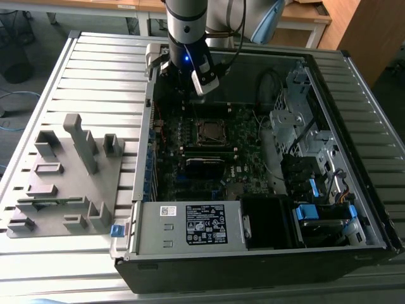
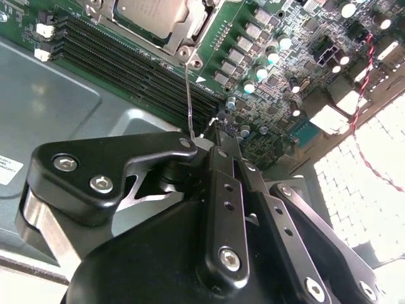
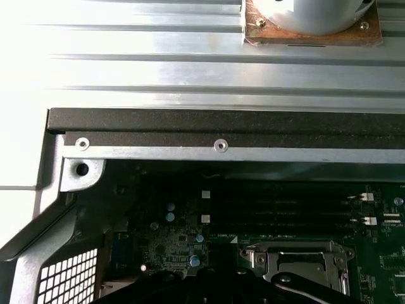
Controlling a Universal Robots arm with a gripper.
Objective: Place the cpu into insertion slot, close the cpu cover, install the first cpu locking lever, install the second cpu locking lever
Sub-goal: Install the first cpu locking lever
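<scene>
Slatted metal table [image 1: 95, 69] carrying an open computer case [image 1: 354, 209], where the cpu [image 2: 152, 16] sits in the insertion slot [image 1: 199, 133] under the lowered cpu cover [image 2: 177, 43], the gripper [image 2: 212, 130] clenched on a thin wire locking lever [image 2: 188, 95] just beside it.

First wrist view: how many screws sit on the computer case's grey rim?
2. One screw at the corner of the rim, near a round hole; the other farther along it. More may be hidden.

Arm [image 1: 186, 25] points down; gripper [image 2: 217, 128] fingers pressed together
</scene>
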